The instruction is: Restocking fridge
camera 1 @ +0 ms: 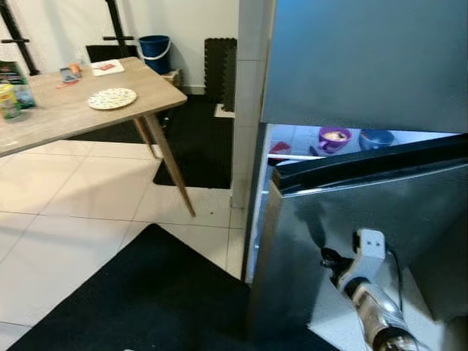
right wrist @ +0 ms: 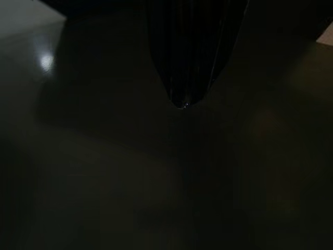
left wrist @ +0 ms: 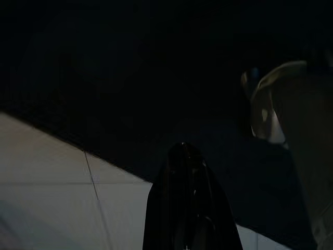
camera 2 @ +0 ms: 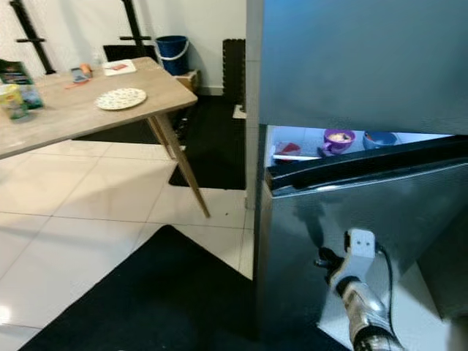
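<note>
Our right gripper point(camera 1: 327, 257) is pressed against the outer face of the brushed stainless-steel fridge door point(camera 1: 351, 212), its black fingers drawn together to a single point in the right wrist view point(right wrist: 183, 99), holding nothing. That door stands partly ajar, a black rubber seal running along its top edge. Through the gap we see the lit white interior, where a purple mug-like bowl point(camera 1: 333, 137) holds something pale and a blue bowl point(camera 1: 376, 137) sits just beside it; what the blue one holds we cannot tell. A red item point(camera 1: 280, 148) lies further left on the same shelf.

Our left gripper point(left wrist: 187, 208) is moving over the black floor mat point(camera 1: 139, 292) and glossy white tiles; in that dark wrist view we cannot tell how its fingers stand.

To our left stands a pale wooden table with angled legs point(camera 1: 73, 110), bearing a round patterned plate point(camera 1: 112, 98), a green-labelled jar point(camera 1: 9, 101) and small packets. A blue plastic bucket point(camera 1: 155, 53) sits by the far wall
</note>
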Tool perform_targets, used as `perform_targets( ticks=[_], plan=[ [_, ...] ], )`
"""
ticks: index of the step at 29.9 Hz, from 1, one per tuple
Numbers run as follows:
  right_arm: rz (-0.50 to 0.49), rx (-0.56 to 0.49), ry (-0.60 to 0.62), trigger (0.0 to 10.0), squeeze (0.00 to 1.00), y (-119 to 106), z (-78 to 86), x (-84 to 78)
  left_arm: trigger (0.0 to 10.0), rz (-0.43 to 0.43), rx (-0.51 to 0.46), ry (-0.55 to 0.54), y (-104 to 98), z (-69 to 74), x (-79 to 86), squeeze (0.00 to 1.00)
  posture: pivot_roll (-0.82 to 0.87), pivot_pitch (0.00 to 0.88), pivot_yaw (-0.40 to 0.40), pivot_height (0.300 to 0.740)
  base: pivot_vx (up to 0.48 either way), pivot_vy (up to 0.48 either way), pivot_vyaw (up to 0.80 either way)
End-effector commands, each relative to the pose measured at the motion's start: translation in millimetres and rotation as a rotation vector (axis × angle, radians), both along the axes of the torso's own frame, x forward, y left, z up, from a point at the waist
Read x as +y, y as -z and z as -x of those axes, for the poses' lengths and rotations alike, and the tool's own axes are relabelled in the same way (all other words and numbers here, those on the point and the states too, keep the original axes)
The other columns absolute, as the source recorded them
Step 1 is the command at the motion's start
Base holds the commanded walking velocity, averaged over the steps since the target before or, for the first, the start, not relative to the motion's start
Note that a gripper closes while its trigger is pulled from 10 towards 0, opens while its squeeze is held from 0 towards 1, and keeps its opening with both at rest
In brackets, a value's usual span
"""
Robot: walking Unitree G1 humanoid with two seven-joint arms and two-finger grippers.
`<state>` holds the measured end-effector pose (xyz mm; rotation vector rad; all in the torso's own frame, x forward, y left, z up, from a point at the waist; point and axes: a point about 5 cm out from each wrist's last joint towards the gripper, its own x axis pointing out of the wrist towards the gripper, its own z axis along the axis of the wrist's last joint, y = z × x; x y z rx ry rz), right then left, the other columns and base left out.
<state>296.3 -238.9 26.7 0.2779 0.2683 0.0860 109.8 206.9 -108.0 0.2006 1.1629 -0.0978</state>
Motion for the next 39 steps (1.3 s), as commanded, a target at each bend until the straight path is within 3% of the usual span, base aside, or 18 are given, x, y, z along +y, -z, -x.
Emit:
perform_targets(
  ticks=[1,11,34,37,39],
  plan=[
    [-0.001,-0.019,0.01,10.0,0.0,-2.7,-0.9,-2.5,10.0,0.018,0.014,0.019,1.9,4.1,-5.7,0.0,-0.05,0.013,0.009,0.74,0.341,0.0,0.0],
    [-0.002,-0.029,0.009,10.0,0.0,-5.1,-3.1,-1.9,10.0,0.01,0.013,0.015,2.0,4.3,-5.2,0.0,-0.05,0.013,0.009,0.74,0.298,0.0,0.0],
    [0.014,-0.037,-0.019,10.0,0.0,-8.8,-7.6,1.9,10.0,0.022,0.011,-0.006,2.3,5.0,-6.5,0.0,-0.05,0.013,0.006,0.74,0.0,0.0,0.0],
    [0.064,0.057,-0.041,10.0,0.0,3.4,-0.5,3.1,10.0,0.023,0.011,-0.005,2.3,4.9,-6.8,0.0,-0.05,0.013,0.006,0.74,0.0,0.0,0.0],
    [0.166,0.249,-0.099,10.0,0.0,28.7,18.4,4.5,10.0,0.025,0.014,-0.003,2.5,5.2,-7.2,0.0,-0.05,0.012,0.007,0.74,0.0,0.0,0.0]
  ],
)
